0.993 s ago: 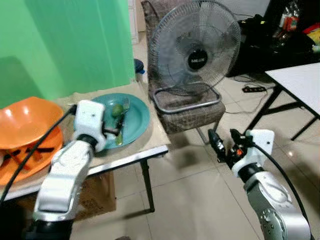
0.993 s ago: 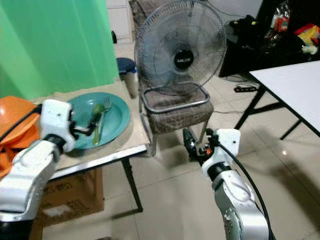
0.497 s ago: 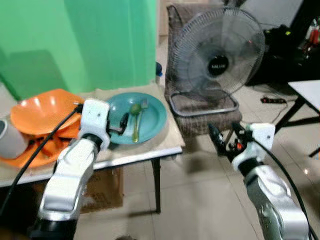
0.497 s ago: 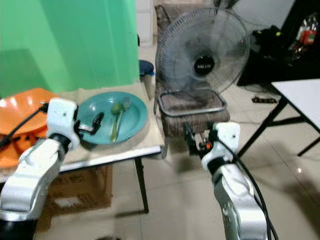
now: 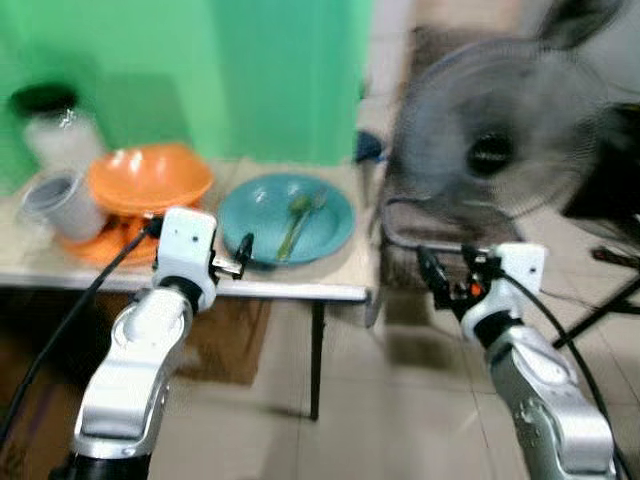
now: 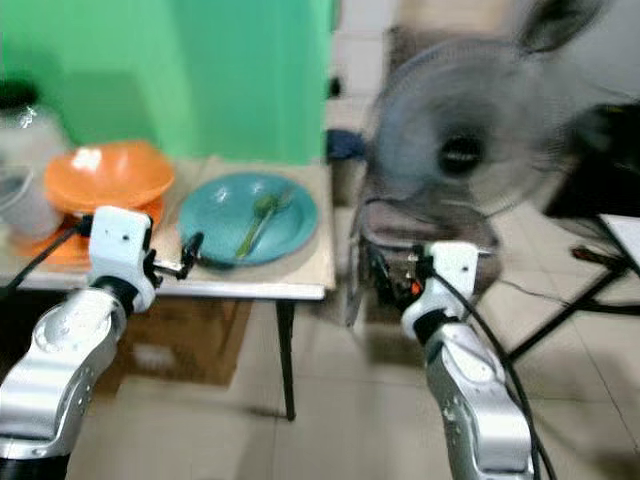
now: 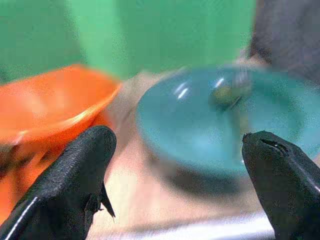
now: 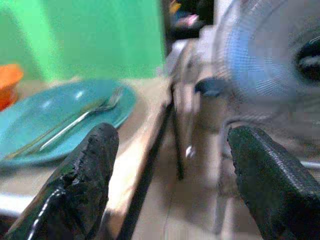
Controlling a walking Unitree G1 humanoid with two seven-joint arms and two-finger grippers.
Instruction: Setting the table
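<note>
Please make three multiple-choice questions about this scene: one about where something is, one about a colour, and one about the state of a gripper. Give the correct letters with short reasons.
1. Where do the fork and spoon lie?
A. on the teal plate
B. on the floor
C. in the orange bowl

2. What colour is the bowl beside the teal plate?
A. white
B. orange
C. black

3. How is the left gripper?
A. shut on the fork
B. shut on the plate rim
C. open, holding nothing

Answers: 1 A, the cutlery rests inside the plate. 2 B, the bowl is plainly orange. 3 C, the left wrist view shows its fingers wide apart with the plate beyond them.
</note>
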